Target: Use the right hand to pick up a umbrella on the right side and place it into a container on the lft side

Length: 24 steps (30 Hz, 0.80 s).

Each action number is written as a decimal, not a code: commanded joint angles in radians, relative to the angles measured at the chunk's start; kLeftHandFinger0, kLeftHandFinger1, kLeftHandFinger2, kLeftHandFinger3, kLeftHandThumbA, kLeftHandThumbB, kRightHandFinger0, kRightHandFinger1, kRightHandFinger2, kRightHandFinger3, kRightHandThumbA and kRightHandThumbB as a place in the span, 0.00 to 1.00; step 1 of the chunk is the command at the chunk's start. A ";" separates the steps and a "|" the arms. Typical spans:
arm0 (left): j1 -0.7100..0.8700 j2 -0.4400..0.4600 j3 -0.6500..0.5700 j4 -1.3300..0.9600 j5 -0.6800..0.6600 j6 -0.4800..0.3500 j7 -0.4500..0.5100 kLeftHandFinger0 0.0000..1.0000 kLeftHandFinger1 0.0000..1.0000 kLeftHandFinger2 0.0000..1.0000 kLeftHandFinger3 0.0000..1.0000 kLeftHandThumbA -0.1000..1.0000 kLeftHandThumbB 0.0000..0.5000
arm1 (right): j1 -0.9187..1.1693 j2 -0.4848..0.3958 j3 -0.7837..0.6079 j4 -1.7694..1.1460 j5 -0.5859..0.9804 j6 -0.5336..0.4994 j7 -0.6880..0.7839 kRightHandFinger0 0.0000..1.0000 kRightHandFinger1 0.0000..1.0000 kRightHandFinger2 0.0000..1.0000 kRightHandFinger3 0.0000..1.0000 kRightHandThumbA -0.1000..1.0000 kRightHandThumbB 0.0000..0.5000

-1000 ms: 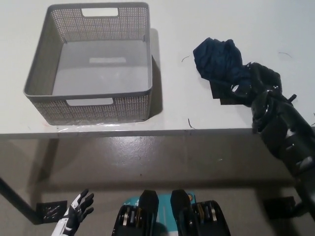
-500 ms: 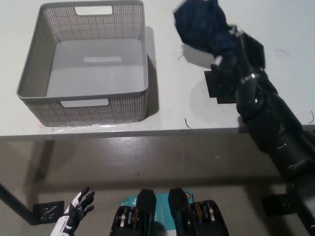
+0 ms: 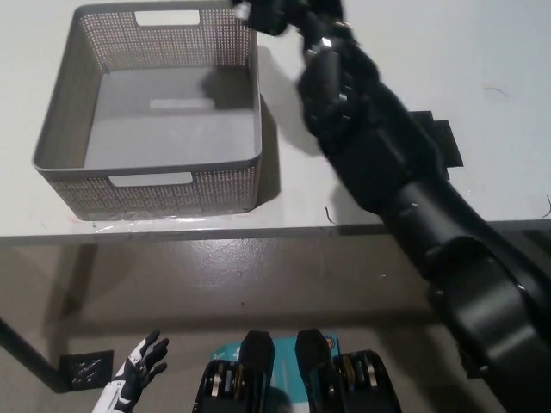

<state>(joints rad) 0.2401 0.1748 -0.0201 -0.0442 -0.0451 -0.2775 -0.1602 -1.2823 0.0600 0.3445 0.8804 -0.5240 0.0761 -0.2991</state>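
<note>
Well into the carry, by the look of it: black right arm stretched diagonally across the tabletop (image 3: 482, 60), right hand (image 3: 274, 12) up at the top edge of the head view, just beside the far right corner of the basket (image 3: 148, 176). Cut off by the frame, so cannot tell whether spread, pressed together or clasped around anything. No umbrella visible anywhere — not on the tabletop's right side, not inside the basket, whose grey floor lies bare; presumably held by the right hand above the frame, though that is a judgement only. Left to do, on that reading: bring the load over the basket's opening, lower it, release, draw the arm back. Counted: one grey mesh basket with cut-out handles, standing on the left part of the tabletop; one dark flat patch (image 3: 437, 142) on the tabletop, partly hidden by the arm; zero umbrellas in sight. White left hand (image 3: 138, 372) resting low at the lower left, below the tabletop edge, fingers apart, holding nothing.
</note>
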 commanded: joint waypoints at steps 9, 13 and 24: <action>0.043 0.015 -0.038 -0.073 0.061 -0.037 -0.011 1.00 1.00 1.00 1.00 1.00 0.12 | -0.204 0.159 0.032 0.278 -0.009 -0.109 -0.073 0.00 0.00 0.46 0.30 0.00 0.37; 0.038 0.013 -0.041 -0.103 0.055 -0.010 -0.015 1.00 1.00 1.00 1.00 1.00 0.14 | -0.185 0.179 0.022 0.404 0.013 -0.141 -0.097 0.00 0.00 0.06 0.09 0.00 0.50; 0.018 0.025 -0.067 -0.134 0.049 0.019 -0.030 1.00 1.00 1.00 1.00 1.00 0.12 | -0.130 0.162 0.035 0.520 0.027 -0.006 0.106 1.00 1.00 1.00 1.00 0.63 0.74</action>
<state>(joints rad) 0.2639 0.1844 -0.0847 -0.1421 0.0017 -0.2726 -0.1751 -1.3565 0.2232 0.3826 1.4019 -0.5232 0.0245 -0.2991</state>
